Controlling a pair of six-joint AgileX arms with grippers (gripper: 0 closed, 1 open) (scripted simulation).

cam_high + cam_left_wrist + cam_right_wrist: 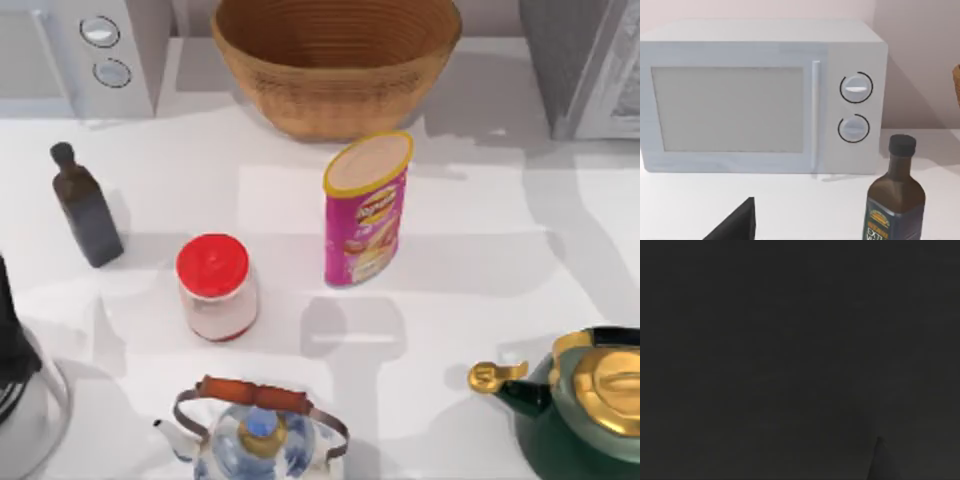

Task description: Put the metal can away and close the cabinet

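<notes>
A tall pink can [366, 208] with a tan lid stands upright near the middle of the table, in front of the basket. I cannot tell whether it is metal. A grey cabinet [585, 65] stands at the far right corner, cut off by the frame, and I cannot tell how its door stands. Part of my left arm [12, 340] is at the table's left edge. In the left wrist view one dark fingertip [735, 226] pokes in, facing the microwave [760, 97]. The right wrist view is dark.
A wicker basket [335, 62] sits at the far middle, with the microwave [85, 50] at the far left. A dark oil bottle [86, 208] and a red-lidded jar [215, 287] stand left of the can. A glass kettle [255, 435] and a green teapot [580, 405] line the near edge.
</notes>
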